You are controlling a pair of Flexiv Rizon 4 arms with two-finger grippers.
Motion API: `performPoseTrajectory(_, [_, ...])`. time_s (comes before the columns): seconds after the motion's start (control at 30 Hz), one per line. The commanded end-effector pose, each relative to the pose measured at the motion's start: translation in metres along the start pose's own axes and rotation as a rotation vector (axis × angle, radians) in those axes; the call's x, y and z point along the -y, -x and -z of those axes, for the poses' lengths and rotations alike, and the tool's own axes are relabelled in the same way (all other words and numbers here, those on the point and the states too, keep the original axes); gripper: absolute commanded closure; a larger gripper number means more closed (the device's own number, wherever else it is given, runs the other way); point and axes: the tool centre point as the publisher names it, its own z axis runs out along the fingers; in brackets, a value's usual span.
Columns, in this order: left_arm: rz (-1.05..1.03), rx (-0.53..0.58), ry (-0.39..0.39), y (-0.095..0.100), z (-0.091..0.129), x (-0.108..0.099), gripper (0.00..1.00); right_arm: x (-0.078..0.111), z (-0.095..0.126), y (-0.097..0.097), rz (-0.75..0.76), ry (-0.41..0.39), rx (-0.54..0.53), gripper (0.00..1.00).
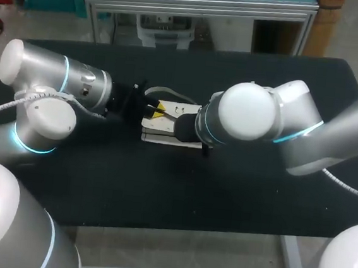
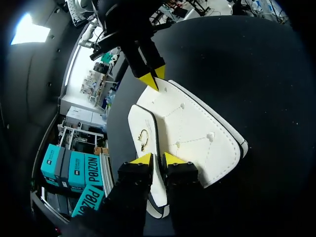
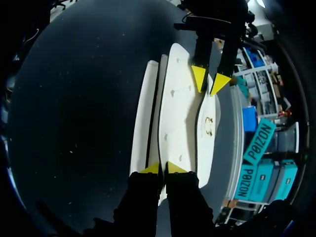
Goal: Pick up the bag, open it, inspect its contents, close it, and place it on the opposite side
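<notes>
At the left of the head view, the left arm (image 1: 50, 83) is brought in across the black table (image 1: 160, 195), and the left gripper (image 1: 156, 110) is set against the near end of the white bag (image 1: 166, 131), which lies flat at the table's middle. Only a patch of yellow is seen there; the fingers themselves are lost against the dark wrist. In the left wrist view the left gripper (image 2: 158, 159) is seen clamped on the bag (image 2: 197, 133): the black-trimmed edge of the flap (image 2: 140, 123) is held between the two yellow tips, one on each side. A small gold clasp (image 2: 143, 139) is carried on the flap just ahead of the tips; its form is that of a small ring. The part of the bag beneath the fingers is hidden.

Further right, much of the bag is covered in the head view by the right arm (image 1: 250, 115), and the fingertips of that arm cannot be seen there. In the right wrist view the right gripper (image 3: 163, 169) is pinched nearly together on the opposite end of the bag (image 3: 177, 113), a thin white edge being caught between the tips. The left gripper (image 3: 210, 81) is seen ahead, at the far end, beside the clasp (image 3: 209, 123).
</notes>
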Motion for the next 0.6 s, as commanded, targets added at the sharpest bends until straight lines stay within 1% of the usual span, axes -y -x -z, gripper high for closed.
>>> performPoseTrajectory(0.03, [0.029,0.004,-0.012,0.008,0.002,-0.007,1.00,0.000,-0.001,-0.003,0.000,0.001,0.002,1.00])
performPoseTrajectory(0.13, [0.078,-0.009,-0.017,0.016,0.007,-0.009,1.00,0.000,-0.001,-0.003,0.000,0.001,0.002,1.00])
performPoseTrajectory(0.27, [0.150,-0.027,-0.052,0.026,0.017,-0.014,1.00,0.000,-0.001,-0.003,0.000,0.001,0.002,1.00])
performPoseTrajectory(0.33, [0.200,-0.057,-0.074,0.031,0.021,-0.018,1.00,0.000,-0.001,-0.003,0.000,0.001,0.002,1.00])
performPoseTrajectory(0.4, [0.241,-0.078,-0.096,0.034,0.024,-0.022,1.00,0.000,-0.001,-0.003,0.000,0.001,0.002,1.00])
performPoseTrajectory(0.47, [0.287,-0.097,-0.089,0.037,0.025,-0.026,1.00,0.000,-0.001,-0.003,0.000,0.001,0.002,1.00])
performPoseTrajectory(0.5, [0.312,-0.123,-0.102,0.038,0.025,-0.029,1.00,0.000,-0.001,-0.003,0.000,0.001,0.002,1.00])
performPoseTrajectory(0.6, [0.354,-0.148,-0.107,0.037,0.025,-0.032,1.00,0.000,-0.001,-0.003,0.000,0.001,0.002,1.00])
